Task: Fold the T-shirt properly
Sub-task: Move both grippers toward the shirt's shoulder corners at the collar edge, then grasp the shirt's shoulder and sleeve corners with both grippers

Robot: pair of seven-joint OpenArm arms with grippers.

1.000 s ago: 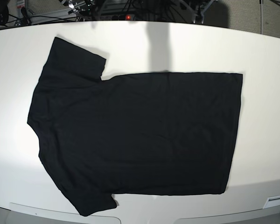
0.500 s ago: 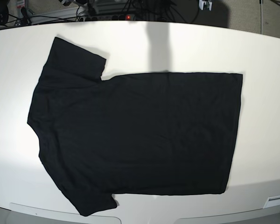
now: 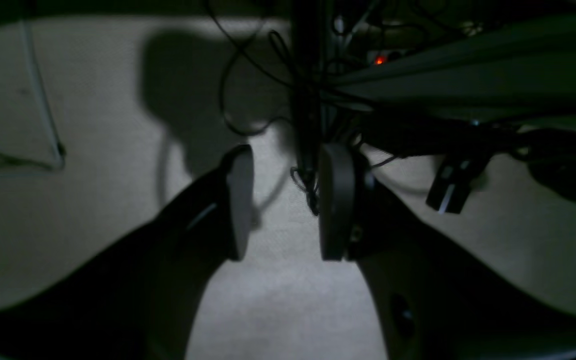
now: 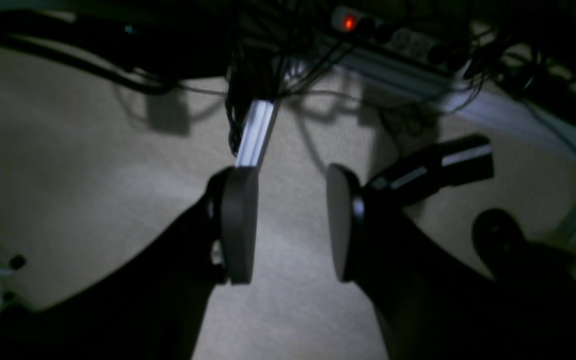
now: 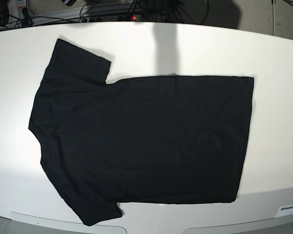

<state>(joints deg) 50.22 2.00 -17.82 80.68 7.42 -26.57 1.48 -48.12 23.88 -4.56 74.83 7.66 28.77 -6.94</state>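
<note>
While the black T-shirt [image 5: 141,141] lay flat and unmoved across the middle of the white surface [image 5: 278,73], both empty pincers, left [image 3: 285,200] and right [image 4: 290,225], stayed parted off-surface, folding not yet begun.

T-shirt [image 5: 141,141]: black cloth, matt, plain, smooth-lying with faint creases.
Table [image 5: 278,97]: white, smooth, matt, soft sheen.
Left gripper [image 3: 283,200] and right gripper [image 4: 290,225]: dark matt pads, plastic-looking.
Floor [image 4: 68,175]: beige, finely textured, carpet-like.
Rail [image 4: 255,132]: pale metal, brushed.
</note>
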